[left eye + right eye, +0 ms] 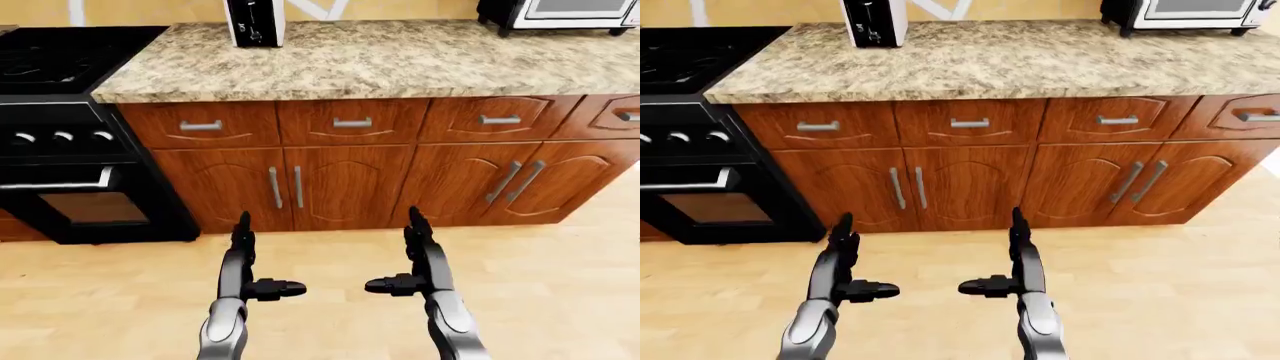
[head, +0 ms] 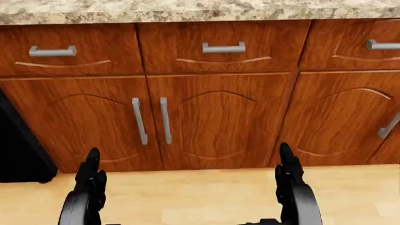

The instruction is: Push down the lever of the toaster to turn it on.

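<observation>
Toaster (image 1: 255, 21) is standing at about 11 o'clock in the left-eye view, a white body with a dark end panel facing the robot, resting on the granite countertop (image 1: 400, 60) near its left end; its top is being cropped by the frame edge. The lever appears as a small dark shape on that panel, too small to read clearly.

Both hands are hanging low, well apart from the toaster, at about 6 o'clock in the eye views. The left hand (image 1: 245, 266) and the right hand (image 1: 420, 262) are each showing fingers spread, long digits pointing up-frame and thumbs pointing inward toward one another; neither is gripping anything.

The step in hand is judged to be the approach. Doing it well is likely to mean walking closer and slightly leftward until the end panel is sitting squarely ahead, then raising one hand above the countertop edge and pressing straight down on the lever with a fingertip, without shoving the toaster along the surface.

Surroundings: a black stove (image 1: 70, 127) is occupying 9 o'clock, directly left of the counter; wooden cabinets (image 1: 350, 180) with metal handles are filling the centre; a microwave (image 1: 560, 13) is sitting at 1 o'clock. The counter's overhanging edge is standing between hands and toaster.
</observation>
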`<state>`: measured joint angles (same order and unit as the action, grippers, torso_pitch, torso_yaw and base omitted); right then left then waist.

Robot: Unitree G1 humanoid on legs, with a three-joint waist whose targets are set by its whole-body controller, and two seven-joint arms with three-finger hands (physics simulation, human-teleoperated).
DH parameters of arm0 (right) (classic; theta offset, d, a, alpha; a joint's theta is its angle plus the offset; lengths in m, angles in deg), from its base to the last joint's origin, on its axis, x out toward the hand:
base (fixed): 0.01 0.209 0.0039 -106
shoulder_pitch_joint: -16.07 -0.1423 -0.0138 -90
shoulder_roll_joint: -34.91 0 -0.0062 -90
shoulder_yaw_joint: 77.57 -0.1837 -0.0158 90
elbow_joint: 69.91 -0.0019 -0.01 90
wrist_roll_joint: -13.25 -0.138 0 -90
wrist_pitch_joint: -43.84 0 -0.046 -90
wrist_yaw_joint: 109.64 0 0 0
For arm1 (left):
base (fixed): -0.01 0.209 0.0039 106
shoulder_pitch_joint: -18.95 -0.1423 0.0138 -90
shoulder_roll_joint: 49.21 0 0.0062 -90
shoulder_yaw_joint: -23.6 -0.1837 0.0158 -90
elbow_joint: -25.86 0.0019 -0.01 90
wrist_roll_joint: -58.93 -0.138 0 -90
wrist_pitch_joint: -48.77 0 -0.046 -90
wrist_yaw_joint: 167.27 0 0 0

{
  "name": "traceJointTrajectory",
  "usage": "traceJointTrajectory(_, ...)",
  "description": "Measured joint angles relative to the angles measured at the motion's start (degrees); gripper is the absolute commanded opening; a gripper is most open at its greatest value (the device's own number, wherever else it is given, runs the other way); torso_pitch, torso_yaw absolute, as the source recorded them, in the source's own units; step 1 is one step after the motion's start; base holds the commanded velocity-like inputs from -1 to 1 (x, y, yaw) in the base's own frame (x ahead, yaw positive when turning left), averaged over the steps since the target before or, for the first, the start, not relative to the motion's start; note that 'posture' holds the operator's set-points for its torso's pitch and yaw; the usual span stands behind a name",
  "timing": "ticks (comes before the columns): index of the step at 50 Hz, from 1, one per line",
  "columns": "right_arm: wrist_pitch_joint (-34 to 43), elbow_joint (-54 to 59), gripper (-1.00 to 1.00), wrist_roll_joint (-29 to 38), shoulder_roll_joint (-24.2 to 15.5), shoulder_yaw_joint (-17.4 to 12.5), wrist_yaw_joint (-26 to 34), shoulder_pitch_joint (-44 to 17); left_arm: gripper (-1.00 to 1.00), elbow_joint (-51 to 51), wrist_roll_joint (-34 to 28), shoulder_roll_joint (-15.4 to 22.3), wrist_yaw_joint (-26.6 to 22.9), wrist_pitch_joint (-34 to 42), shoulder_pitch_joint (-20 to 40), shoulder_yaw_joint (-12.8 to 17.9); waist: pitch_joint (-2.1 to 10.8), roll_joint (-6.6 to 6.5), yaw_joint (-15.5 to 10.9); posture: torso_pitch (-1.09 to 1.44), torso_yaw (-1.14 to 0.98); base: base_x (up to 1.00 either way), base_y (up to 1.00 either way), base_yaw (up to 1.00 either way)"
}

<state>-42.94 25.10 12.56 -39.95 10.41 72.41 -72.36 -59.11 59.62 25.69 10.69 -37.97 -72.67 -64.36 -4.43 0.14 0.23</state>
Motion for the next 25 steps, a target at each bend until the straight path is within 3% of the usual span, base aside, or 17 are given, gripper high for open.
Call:
traceJointTrajectory(1, -0.15, -1.32, 1.00, 0.00, -0.19, 0.06, 0.15, 0.40, 1.00, 0.79, -0.04, 0.27, -0.22, -1.50, 0.58, 0.00, 0.64, 0.16, -0.05, 0.00, 0.00, 0.00, 0.00, 0.00)
traceJointTrajectory(3, -1.80, -4.07, 1.00, 0.12, -0.43, 0.10, 0.62, -0.34, 1.00, 2.04, -0.26, 0.80, -0.54, -5.47, 2.31, 0.67, 3.49, 0.19, -0.19, 0.00, 0.00, 0.00, 0.00, 0.00)
traceJointTrajectory(5, -3.14, -3.96, 1.00, 0.43, -0.30, 0.17, 0.86, -0.55, 1.00, 2.80, -0.47, 0.66, -0.62, -7.23, 2.18, 0.74, 2.37, 0.58, -0.30, 0.00, 0.00, 0.00, 0.00, 0.00)
traceJointTrajectory(16, -1.45, -3.55, 1.00, 1.35, -0.20, 0.02, 0.86, 1.00, 1.00, 2.93, -1.23, 0.43, -1.07, -7.11, 0.85, 0.09, 3.52, 0.25, -0.43, 0.00, 0.00, 0.00, 0.02, 0.00)
traceJointTrajectory(21, -1.71, -4.09, 1.00, 1.47, -0.55, -0.57, 0.70, 0.71, 1.00, 3.52, -1.46, 0.01, -1.35, -7.71, 0.85, -0.69, 3.72, -1.03, 0.27, 0.00, 0.00, 0.00, 0.21, 0.00)
traceJointTrajectory(24, -2.01, -3.91, 1.00, 1.39, -0.50, -0.66, 0.68, 0.53, 1.00, 2.42, -1.58, 0.08, -1.50, -7.66, 0.92, -0.83, 3.58, -3.19, 0.08, 0.00, 0.00, 0.00, 0.20, 0.00)
traceJointTrajectory(25, -2.22, -3.57, 1.00, 1.36, -0.17, -0.34, 0.75, 0.34, 1.00, 2.73, -1.59, 0.43, -1.47, -7.88, 1.13, -0.44, 3.14, -2.59, -0.21, 0.00, 0.00, 0.00, 0.20, 0.00)
